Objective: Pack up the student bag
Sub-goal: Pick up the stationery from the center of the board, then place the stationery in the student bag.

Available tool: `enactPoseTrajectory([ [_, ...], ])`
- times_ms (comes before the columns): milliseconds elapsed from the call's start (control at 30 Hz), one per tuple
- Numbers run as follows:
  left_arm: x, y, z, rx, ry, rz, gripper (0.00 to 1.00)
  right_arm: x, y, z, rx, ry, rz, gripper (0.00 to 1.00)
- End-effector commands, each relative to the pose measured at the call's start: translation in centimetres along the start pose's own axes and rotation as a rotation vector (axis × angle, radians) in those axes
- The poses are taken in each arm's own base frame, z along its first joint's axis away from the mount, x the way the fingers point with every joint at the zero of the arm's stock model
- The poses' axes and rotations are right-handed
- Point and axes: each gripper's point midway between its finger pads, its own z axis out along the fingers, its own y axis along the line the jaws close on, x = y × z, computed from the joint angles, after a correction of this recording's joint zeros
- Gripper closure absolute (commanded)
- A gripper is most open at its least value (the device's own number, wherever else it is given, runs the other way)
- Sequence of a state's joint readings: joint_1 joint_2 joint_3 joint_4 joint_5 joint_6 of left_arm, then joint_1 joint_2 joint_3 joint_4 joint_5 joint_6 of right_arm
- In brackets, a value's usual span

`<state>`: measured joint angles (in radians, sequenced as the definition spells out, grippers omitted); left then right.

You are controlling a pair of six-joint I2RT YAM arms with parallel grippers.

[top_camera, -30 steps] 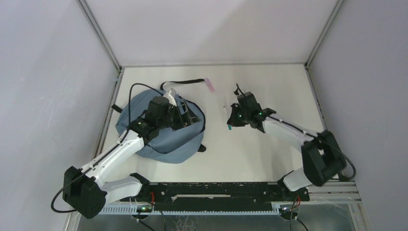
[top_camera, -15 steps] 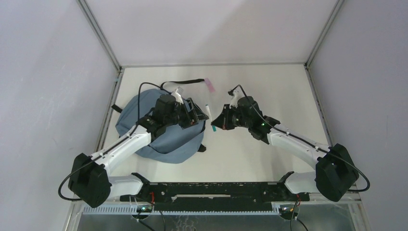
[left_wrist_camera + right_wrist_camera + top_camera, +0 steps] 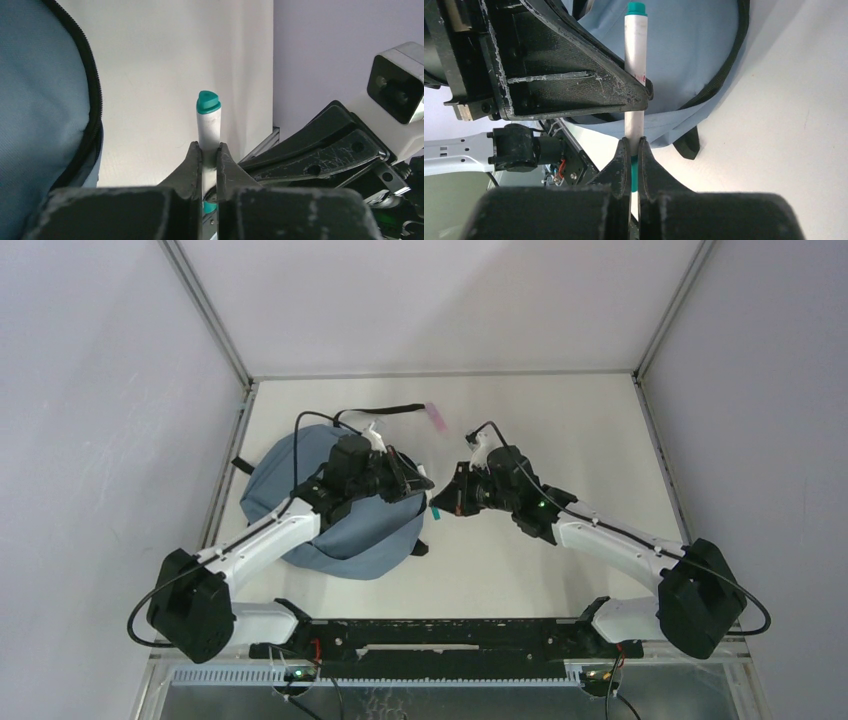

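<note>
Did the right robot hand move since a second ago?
Yes. The right gripper, shut on the marker, moved left: it was right of the pink strip, and now it lines up below it, closer to the student bag.

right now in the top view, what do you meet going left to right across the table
student bag → left arm's fingers → teal-capped marker, gripped from both sides → right arm's fingers
</note>
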<state>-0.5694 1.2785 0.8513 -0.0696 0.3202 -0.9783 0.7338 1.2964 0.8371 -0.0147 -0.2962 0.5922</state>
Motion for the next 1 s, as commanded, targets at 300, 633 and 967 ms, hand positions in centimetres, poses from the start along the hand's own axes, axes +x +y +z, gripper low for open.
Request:
enactPoseTrajectory([
  [300, -7.7, 3.8, -7.7, -0.531, -0.224, 0.384, 1.0, -2.9, -1.1, -3.0, 0.121, -0.139, -0.036, 0.26],
  [633, -13.7, 9.6, -13.8, -1.106, -0.232, 0.85, 1.0, -3.4, -5.4, -5.1, 0.278, -0.162, -0.022, 0.26],
  [967, -14.6, 12.5, -8.8, -1.162, -0.184, 0.904, 1.0, -3.1, -5.9, -5.8, 0.283, -0.174, -0.001, 0.27],
])
